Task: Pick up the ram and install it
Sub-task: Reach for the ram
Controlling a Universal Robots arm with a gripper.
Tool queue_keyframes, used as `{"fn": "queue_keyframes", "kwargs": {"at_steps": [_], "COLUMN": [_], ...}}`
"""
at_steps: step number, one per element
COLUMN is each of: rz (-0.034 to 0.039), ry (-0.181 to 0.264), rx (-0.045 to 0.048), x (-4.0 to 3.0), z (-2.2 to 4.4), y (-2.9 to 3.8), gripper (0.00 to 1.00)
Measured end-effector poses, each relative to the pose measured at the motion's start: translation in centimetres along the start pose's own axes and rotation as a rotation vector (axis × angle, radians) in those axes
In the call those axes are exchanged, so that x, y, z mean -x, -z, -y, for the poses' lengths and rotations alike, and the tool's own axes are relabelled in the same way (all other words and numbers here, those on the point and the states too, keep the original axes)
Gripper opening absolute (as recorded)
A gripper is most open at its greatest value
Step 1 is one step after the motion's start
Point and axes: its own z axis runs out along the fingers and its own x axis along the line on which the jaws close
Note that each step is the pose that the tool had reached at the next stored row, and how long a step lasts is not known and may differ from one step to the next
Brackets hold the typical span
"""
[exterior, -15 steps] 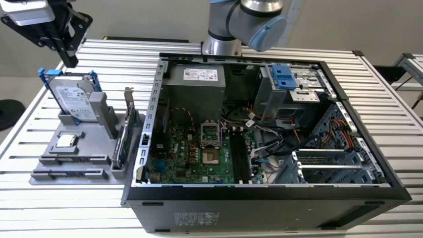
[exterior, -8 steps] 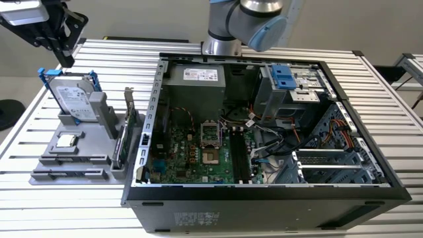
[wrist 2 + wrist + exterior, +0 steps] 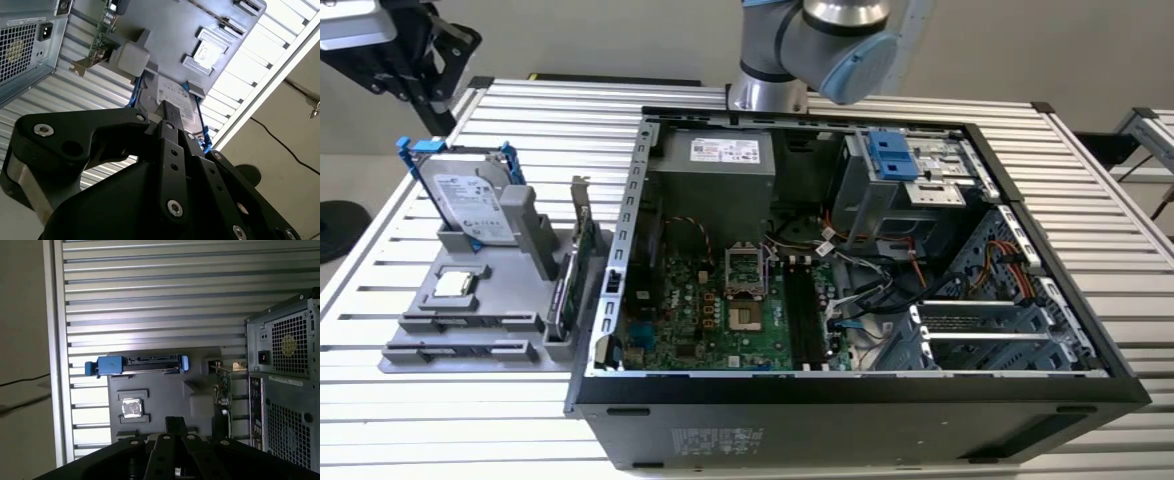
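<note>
Surface: ribbed metal slats, carrying everything at one level within the arm's reach.
Case: laid on its side with the panel off, so the board faces up and can be reached from above; long black memory slots beside the processor socket look bare, so by that judgement nothing is installed yet.
Holder: grey moulded tray just beside the case on the exterior view's left, each part seated in its own recess, probably so it sits at a known spot and angle for grasping.
Hand: black, hanging above the holder near the hard drive end, well apart from the case opening; touching nothing and carrying nothing visible; how far open, cannot tell.
Hard drive: propped upright in a blue frame at the holder's far end.
Card: green, on edge along the holder's case side, metal bracket at the far end.
Ram: not certain; likeliest the thin dark sticks in the two long grey mounts at the holder's near end, left of the card.
Chip: small silver square, flat in a shallow pocket.
</note>
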Motion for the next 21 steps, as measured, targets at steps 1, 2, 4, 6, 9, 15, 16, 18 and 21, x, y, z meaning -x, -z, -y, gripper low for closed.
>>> {"fn": "queue_keyframes", "kwargs": {"at_steps": [1, 2, 4, 6, 9, 15, 16, 18, 21], "rz": [-0.0001, 0.0000, -0.0001, -0.0001, -0.0002, -0.0014, -0.0018, -0.0024, -0.0024], "ry": [0.000, 0.000, 0.001, 0.002, 0.004, 0.026, 0.034, 0.047, 0.050], "rx": [0.0000, 0.0000, 0.0000, 0.0000, 0.0001, 0.0003, 0.0004, 0.0006, 0.0008], "x": [-0.13, -0.27, -0.51, -0.69, -0.84, -0.91, -0.91, -0.92, -0.92], "z": [0.01, 0.02, 0.04, 0.05, 0.06, 0.07, 0.06, 0.06, 0.06], "y": [0.00, 0.01, 0.01, 0.01, 0.00, -0.01, -0.01, -0.02, -0.02], "gripper": [0.00, 0.00, 0.00, 0.00, 0.00, 0.00, 0.00, 0.00, 0.00]}}
